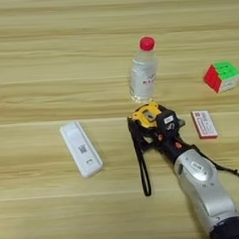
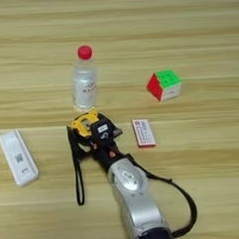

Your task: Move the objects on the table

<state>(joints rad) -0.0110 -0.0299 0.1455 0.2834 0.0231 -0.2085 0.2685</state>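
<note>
The claw (image 1: 156,127) pinches the tape measure (image 1: 145,115) on the table (image 1: 39,71), w/ the bottle (image 1: 143,73) just beyond it, so pushing further fwd could prob. tip that bottle.

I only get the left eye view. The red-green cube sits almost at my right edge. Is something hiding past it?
Observer: No. The right eye view shows only bare wood of the table to the right of the puzzle cube.
Operator: And the black wire by the arm runs out of my picture. Where does it go?
Observer: The black cable makes a loop and curves back to the silver forearm near the bottom edge.
</note>
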